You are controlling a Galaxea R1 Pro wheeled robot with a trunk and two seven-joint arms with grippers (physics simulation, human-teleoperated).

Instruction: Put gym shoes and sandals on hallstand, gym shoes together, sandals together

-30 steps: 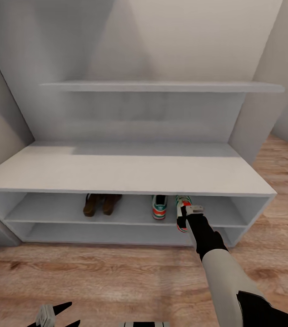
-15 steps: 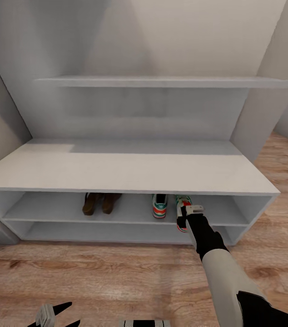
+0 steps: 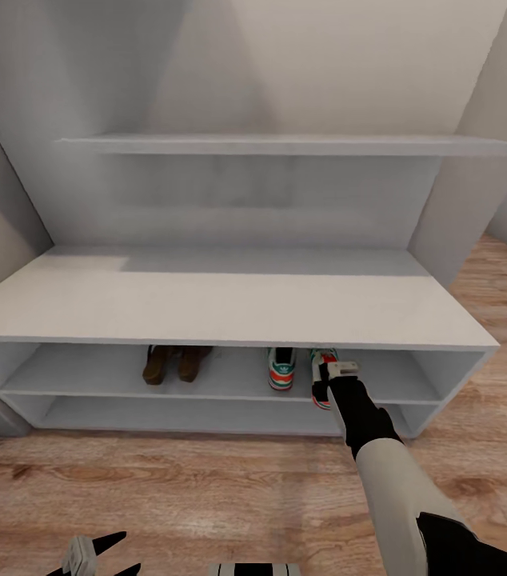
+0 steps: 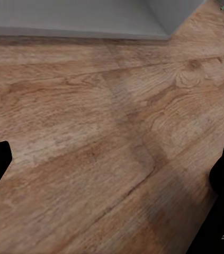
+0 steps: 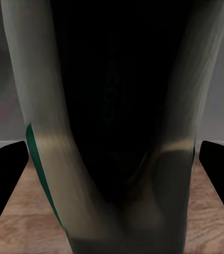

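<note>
At the hallstand's (image 3: 229, 308) upper tier, the right arm is reaching forward and down, its end effector (image 3: 327, 382) gripping the second gym shoe (image 3: 321, 376) at the shelf edge beside the first (image 3: 281, 368). Sandals (image 3: 176, 362) are sitting together farther left. The left end effector (image 3: 93, 556) is hanging spread and empty above the floor (image 3: 205, 496).

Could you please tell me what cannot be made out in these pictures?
- Sandals: head view, fronts hidden under the hallstand top.
- Second gym shoe: partly covered by the right gripper; grip unclear.
- Right wrist view: shoe too close, blurred.
- Left gripper: cut by the bottom edge.
</note>
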